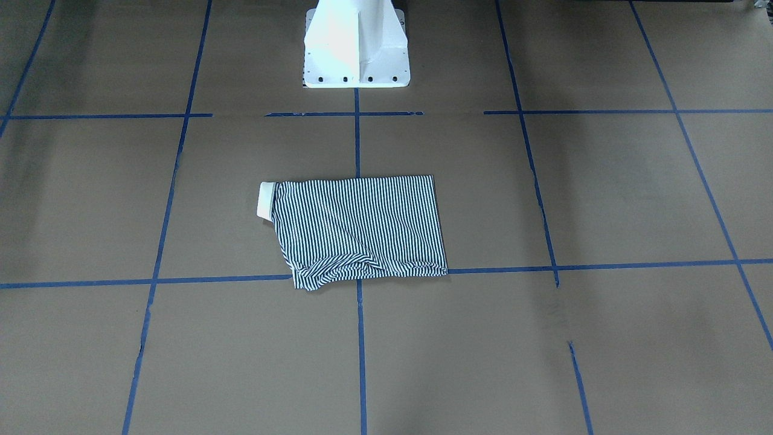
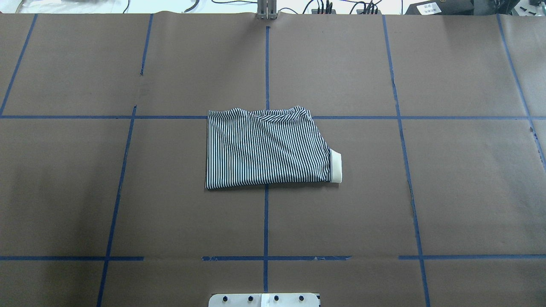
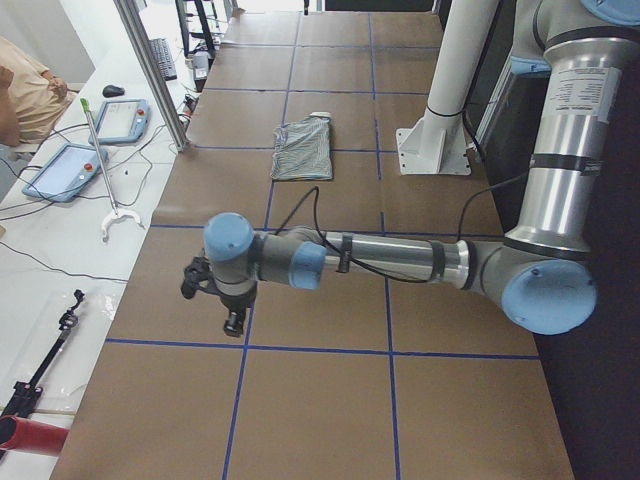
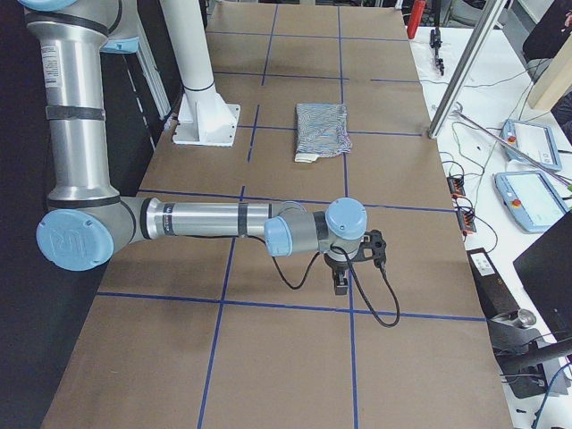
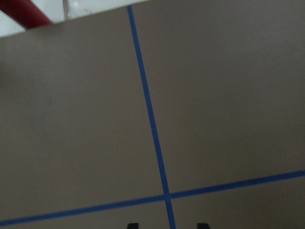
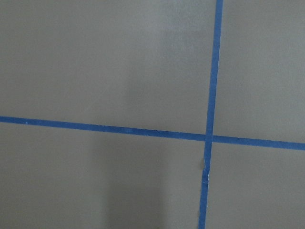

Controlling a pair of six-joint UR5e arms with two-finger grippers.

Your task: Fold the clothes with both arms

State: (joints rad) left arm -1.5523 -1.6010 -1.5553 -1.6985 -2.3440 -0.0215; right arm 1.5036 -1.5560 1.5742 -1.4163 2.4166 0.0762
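Observation:
The navy-and-white striped polo shirt [image 1: 362, 226] lies folded into a flat rectangle at the table's middle, its cream collar [image 1: 264, 199] sticking out at one end. It also shows in the overhead view [image 2: 266, 149] and both side views [image 3: 303, 150] [image 4: 322, 130]. No arm is near it. My left gripper [image 3: 232, 322] hangs over bare table near the left end; in the left wrist view [image 5: 167, 225] its two dark tips stand apart with nothing between them. My right gripper [image 4: 340, 284] hangs over bare table near the right end; I cannot tell whether it is open or shut.
The white pedestal base [image 1: 356, 48] stands behind the shirt. Blue tape lines [image 2: 266, 64] grid the brown table. A side bench with control tablets [image 3: 70, 170] and cables runs along the far edge, with metal posts [image 3: 150, 70]. A person's arm [image 3: 20, 90] shows there.

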